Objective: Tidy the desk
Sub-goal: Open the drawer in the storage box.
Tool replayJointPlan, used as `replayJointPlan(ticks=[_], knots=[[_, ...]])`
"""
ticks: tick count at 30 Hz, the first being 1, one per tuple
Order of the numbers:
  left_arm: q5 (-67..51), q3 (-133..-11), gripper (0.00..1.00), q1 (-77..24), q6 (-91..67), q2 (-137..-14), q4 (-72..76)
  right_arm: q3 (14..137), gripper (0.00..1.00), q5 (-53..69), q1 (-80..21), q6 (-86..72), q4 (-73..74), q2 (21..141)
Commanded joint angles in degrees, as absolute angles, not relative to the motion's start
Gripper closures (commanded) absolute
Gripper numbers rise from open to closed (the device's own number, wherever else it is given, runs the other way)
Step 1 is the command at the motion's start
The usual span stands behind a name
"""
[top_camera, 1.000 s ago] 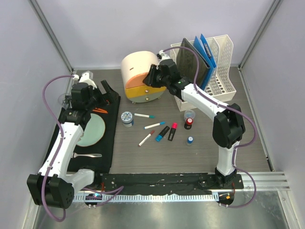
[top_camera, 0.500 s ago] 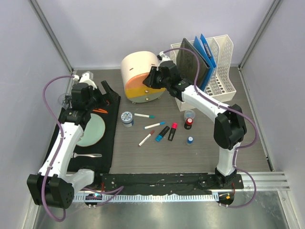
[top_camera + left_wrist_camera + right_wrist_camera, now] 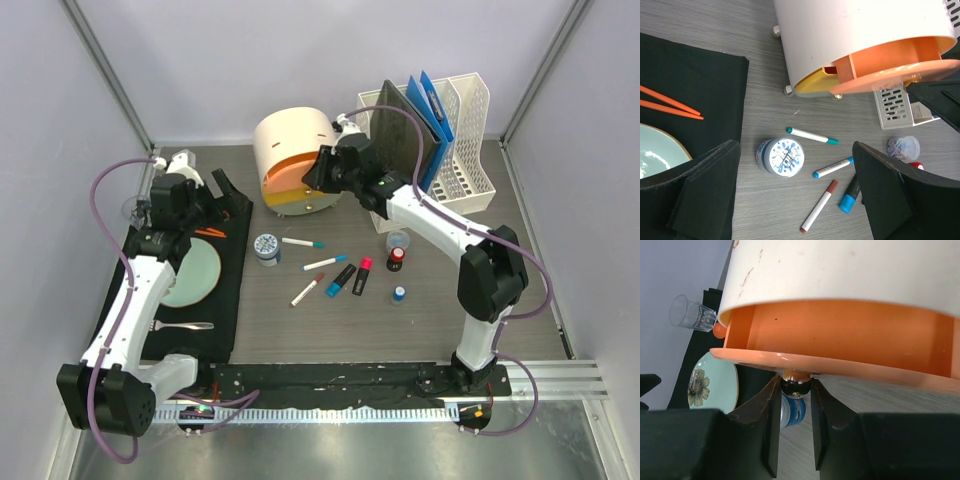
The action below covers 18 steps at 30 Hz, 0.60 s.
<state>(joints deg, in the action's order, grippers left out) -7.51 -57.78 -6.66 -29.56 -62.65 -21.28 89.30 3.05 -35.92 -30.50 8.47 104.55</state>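
The desk (image 3: 300, 330) carries a cream round drawer unit (image 3: 285, 140) at the back. Its orange top drawer (image 3: 290, 172) stands partly pulled out, and a yellow drawer sits below it. My right gripper (image 3: 318, 172) is at the drawer's front. In the right wrist view the right gripper (image 3: 795, 390) is shut on the drawer's shiny round knob (image 3: 795, 382), under the orange drawer (image 3: 840, 335). My left gripper (image 3: 222, 192) hovers open over the black mat's far end. In its own view the left gripper (image 3: 797, 185) holds nothing above the scattered markers.
A blue-patterned tin (image 3: 267, 246), three markers (image 3: 325, 263), two highlighters (image 3: 350, 277), a clip jar (image 3: 398, 241), a small red-capped bottle (image 3: 397, 259) and a blue cap (image 3: 399, 294) lie mid-desk. The black mat (image 3: 215, 290) holds a plate (image 3: 190, 275), fork, chopsticks (image 3: 670, 102). A file rack (image 3: 450, 150) stands back right.
My right gripper has closed a little on the knob and drawn the orange drawer slightly further out of the cream unit. The left arm has not moved.
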Motion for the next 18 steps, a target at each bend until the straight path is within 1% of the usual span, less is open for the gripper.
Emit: replayJointPlan(ticks=[1,3,18], knots=[[-6.8,-57.7,0.00,-6.7,-29.7,-62.8,-19.9,87.0,0.82,3.1,-36.6,-31.5,6.7,98.9],[-6.9,-57.8,0.00,-6.7,-29.7,-62.9,-19.9,85.4,0.82,4.3,-36.8,-31.6,5.5,98.2],[-7.2,-58.3,0.00,-6.6,-30.2,-63.8,-20.0,80.8,0.82,3.1,-38.9,-30.9,7.6,92.7]])
